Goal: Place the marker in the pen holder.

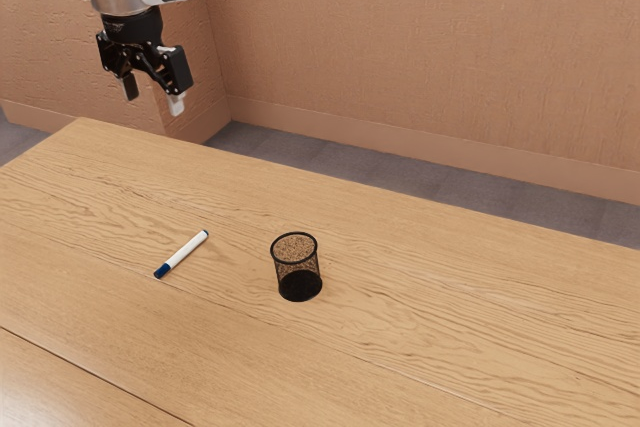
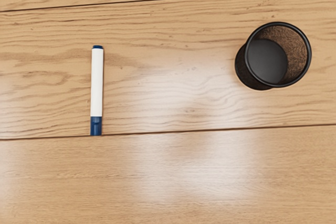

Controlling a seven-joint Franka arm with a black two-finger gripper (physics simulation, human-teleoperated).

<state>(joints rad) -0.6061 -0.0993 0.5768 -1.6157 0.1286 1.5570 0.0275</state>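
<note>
High above the table's far left part in the exterior view, my black gripper is open, its two fingers apart with nothing between them. A white marker with a blue cap lies flat on the wood, well below and away from the gripper. The black mesh pen holder stands upright, a short way to the marker's right in the exterior view. In the wrist view the marker and the pen holder lie apart on the wood, and the holder's visible inside holds nothing.
The wooden table spreads under both objects, with dark seams between its planks. Its far edge runs in front of a grey floor and a brown wall.
</note>
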